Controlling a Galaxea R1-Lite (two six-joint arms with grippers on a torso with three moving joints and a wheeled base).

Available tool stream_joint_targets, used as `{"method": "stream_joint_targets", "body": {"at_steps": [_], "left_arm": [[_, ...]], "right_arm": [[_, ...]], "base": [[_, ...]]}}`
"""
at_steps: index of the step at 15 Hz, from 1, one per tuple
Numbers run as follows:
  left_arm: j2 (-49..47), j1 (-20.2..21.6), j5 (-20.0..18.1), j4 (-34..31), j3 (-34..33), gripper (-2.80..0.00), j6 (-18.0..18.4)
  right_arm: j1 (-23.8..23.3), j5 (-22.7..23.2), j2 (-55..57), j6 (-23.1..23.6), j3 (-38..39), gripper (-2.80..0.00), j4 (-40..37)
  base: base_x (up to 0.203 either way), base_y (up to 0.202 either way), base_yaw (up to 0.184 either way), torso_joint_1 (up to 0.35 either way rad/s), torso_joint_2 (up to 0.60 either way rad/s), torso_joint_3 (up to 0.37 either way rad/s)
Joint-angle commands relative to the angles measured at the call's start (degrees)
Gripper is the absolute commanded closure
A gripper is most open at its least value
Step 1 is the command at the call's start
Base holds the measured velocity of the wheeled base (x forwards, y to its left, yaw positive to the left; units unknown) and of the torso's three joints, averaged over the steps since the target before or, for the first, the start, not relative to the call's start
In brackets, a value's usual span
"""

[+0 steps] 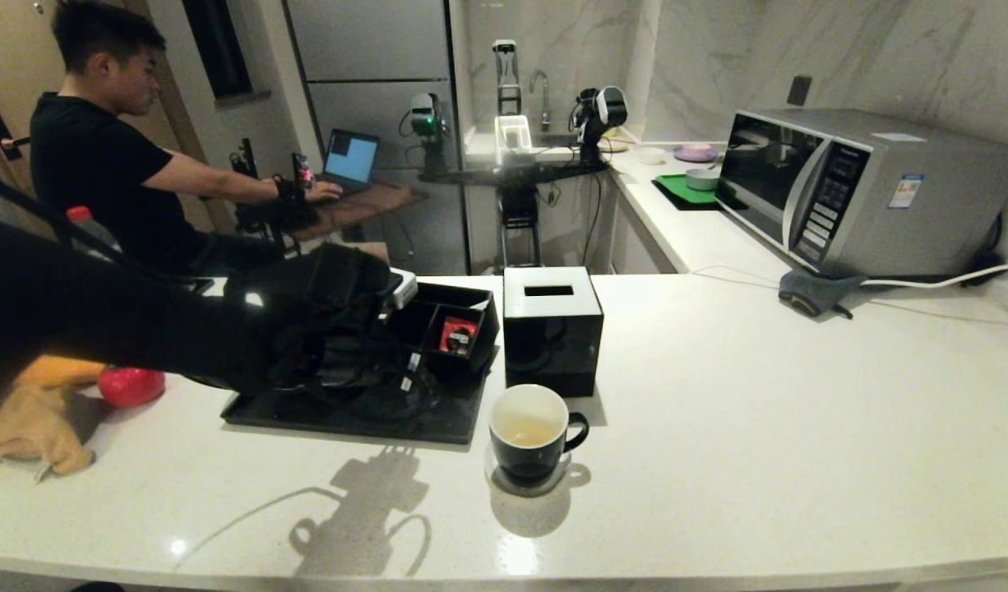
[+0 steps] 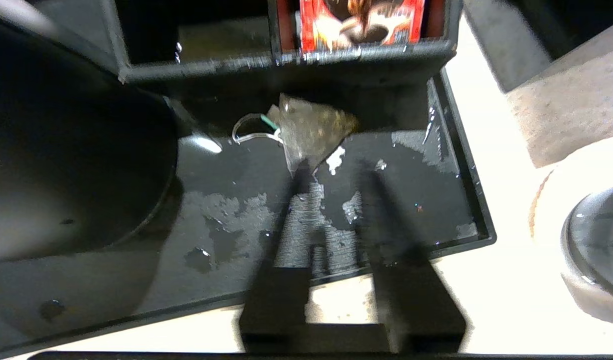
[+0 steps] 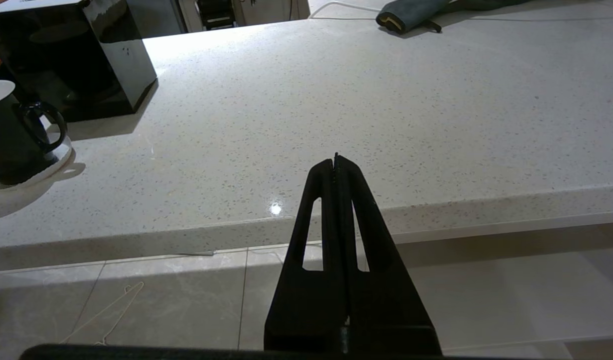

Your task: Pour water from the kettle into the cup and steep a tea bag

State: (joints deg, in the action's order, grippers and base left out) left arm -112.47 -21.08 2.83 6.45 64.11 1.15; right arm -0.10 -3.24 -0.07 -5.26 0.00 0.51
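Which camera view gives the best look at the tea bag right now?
The left wrist view: the tea bag lies wet on the black tray, its string curling beside it, the left gripper above it. In the head view the left arm hides it; the right wrist view misses it entirely.

I see open worktop (image 1: 759,395) across the right half of the head frame. Left of centre is crowded: the tray (image 1: 438,423), its compartment box (image 1: 471,316), the black cube (image 1: 552,330) and the cup (image 1: 530,432) stand close, leaving narrow gaps for my left pincer (image 2: 331,175).
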Motion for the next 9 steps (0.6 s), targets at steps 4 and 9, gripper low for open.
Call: {"method": "stream_joint_targets", "body": {"at_steps": [4, 9], "left_arm": [[-2.88, 0.7, -0.02, 0.3, 0.4, -2.8, -0.35], [-5.51, 1.24, -0.35, 0.58, 0.78, -2.8, -0.29]], "right_arm": [[0.01, -0.02, 0.07, -0.02, 0.0, 0.0, 0.02], [0.01, -0.02, 0.07, -0.02, 0.0, 0.0, 0.02]], "base": [[0.0, 0.0, 0.0, 0.0, 0.0, 0.0], [0.0, 0.0, 0.0, 0.0, 0.0, 0.0]]}}
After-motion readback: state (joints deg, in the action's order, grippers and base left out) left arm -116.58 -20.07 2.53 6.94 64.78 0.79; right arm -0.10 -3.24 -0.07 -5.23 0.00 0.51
